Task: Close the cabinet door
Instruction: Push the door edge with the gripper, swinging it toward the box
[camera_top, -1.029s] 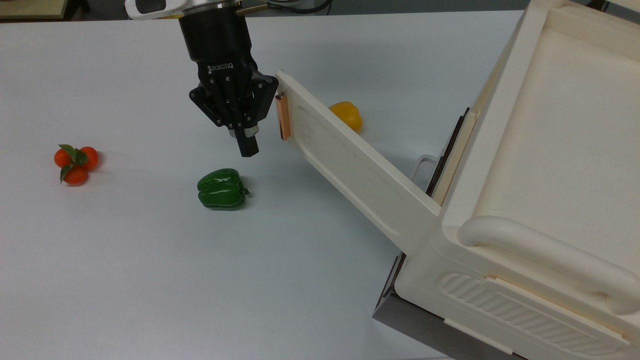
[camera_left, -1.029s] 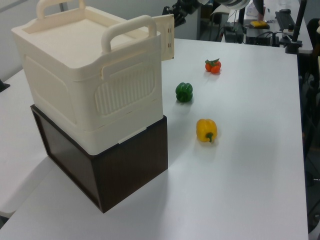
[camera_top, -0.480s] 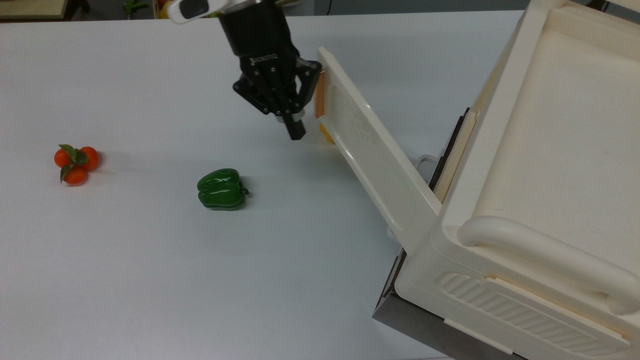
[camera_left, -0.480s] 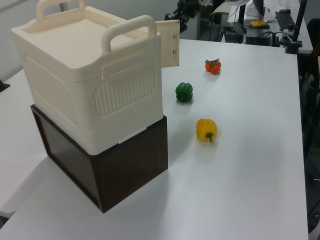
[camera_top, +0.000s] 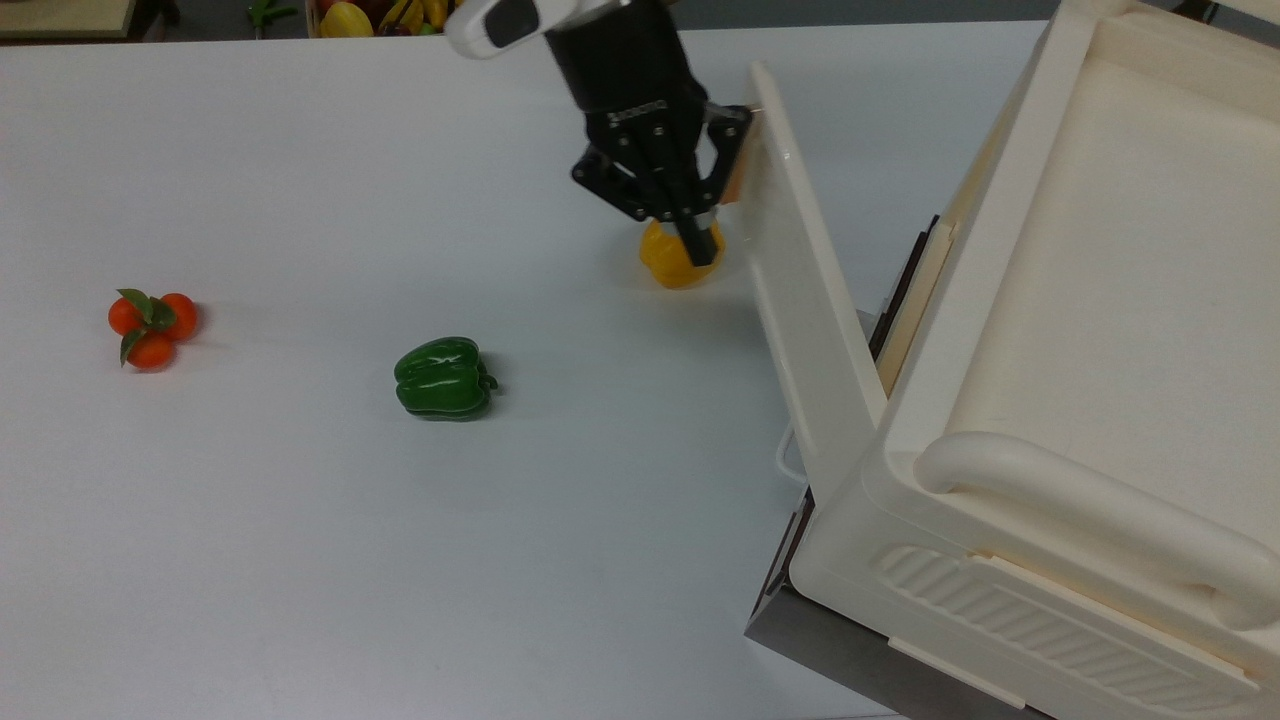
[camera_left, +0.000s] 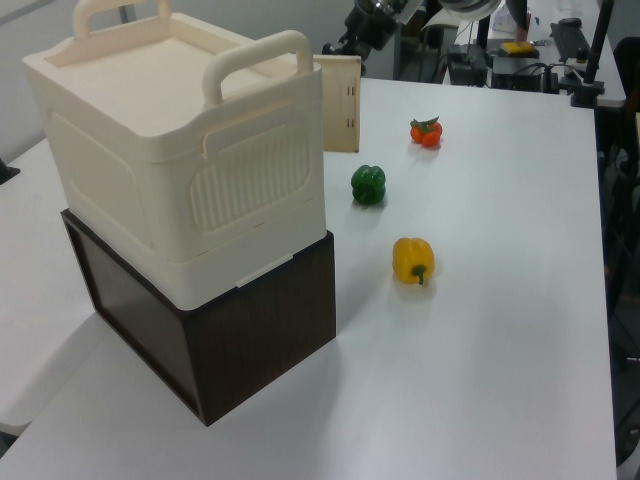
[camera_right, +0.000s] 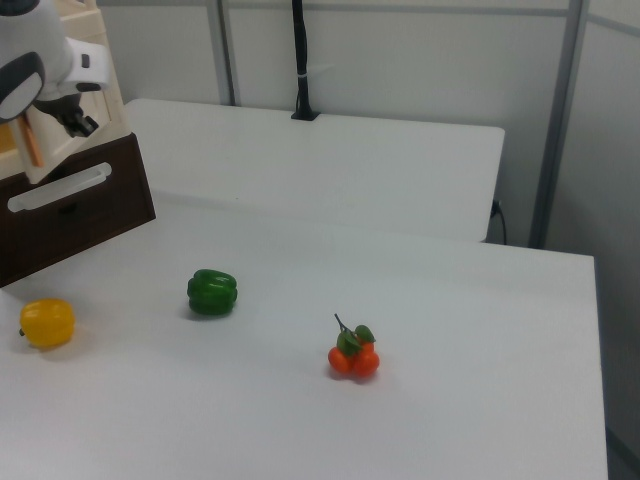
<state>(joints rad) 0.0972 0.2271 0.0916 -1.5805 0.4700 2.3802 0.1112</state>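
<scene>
the gripper (camera_top: 690, 215) presses on the free end of the cabinet door (camera_top: 805, 310), which stands ajar from the cabinet (camera_top: 1100, 300). its fingers are shut, holding nothing. next, push until flush.

Bright, even overhead light fills all three views, so the white table (camera_top: 300, 520) reads pale and slightly bluish in the top view, with only soft, faint shadows beside the green pepper (camera_top: 443, 377) and under the cabinet (camera_top: 1060, 420). A mild sheen lies on the pepper's skin and along the cabinet's cream top, without harsh glare. The top view is fairly crisp; the left and right views look softer and grainier.
</scene>
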